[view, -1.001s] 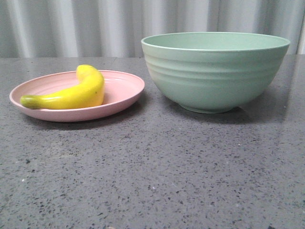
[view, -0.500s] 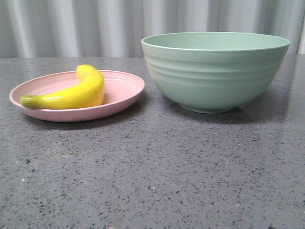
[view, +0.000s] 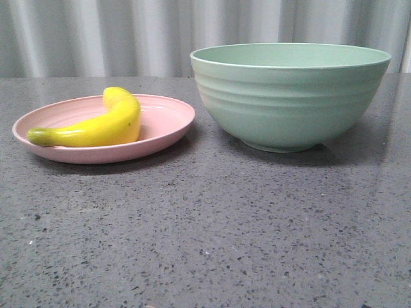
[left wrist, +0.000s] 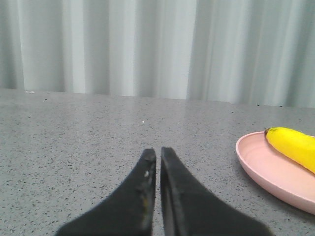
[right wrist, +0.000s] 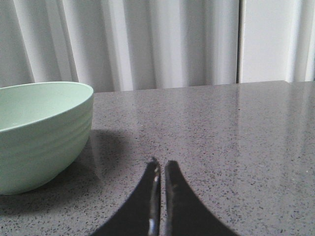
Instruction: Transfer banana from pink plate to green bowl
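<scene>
Black tapered left gripper (left wrist: 158, 155), pressed together.

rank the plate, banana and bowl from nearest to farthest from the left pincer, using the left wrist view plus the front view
1. Plate: its rim sits off to the right side of the left pincer, closest.
2. Banana: lying on the plate, past that near rim.
3. Bowl: out of the wrist view; the front view puts it right of the plate, farthest.

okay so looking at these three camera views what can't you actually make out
- Inside of the green bowl: front view, hidden by its own wall.
- Banana and pink plate: left wrist view, cut off by the frame edge.
- Both pincers: absent from front view.
</scene>
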{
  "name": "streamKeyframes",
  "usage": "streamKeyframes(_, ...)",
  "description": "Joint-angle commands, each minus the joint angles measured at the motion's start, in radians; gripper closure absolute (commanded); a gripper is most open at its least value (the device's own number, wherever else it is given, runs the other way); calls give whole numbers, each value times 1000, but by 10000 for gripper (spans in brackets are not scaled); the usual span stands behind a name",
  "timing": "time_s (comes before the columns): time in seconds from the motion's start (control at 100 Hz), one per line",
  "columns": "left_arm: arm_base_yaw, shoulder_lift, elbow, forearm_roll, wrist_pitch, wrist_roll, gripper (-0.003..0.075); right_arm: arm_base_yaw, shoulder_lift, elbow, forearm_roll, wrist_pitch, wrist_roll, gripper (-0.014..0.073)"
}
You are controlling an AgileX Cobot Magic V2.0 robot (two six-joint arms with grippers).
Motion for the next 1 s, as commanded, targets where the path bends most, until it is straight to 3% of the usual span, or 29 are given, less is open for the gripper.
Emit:
streamKeyframes(0.0, 1, -29, 8, -8, -78, -4, 741, -6, -18, 23, -6, -88, 2, 655)
streamKeyframes(0.48, 1, -29, -4, -8, -80, -4, 741, -6, -18, 15, -6, -88, 2, 655)
streamKeyframes(0.75, 1, -1, -63, -8, -52, -4, 741, -6, 45, -86, -6, 20, -3, 655)
streamKeyframes(0.99, 1, 166, -214, 40, -50, -4, 741, -6, 203, -225, 22, 147, -3, 651)
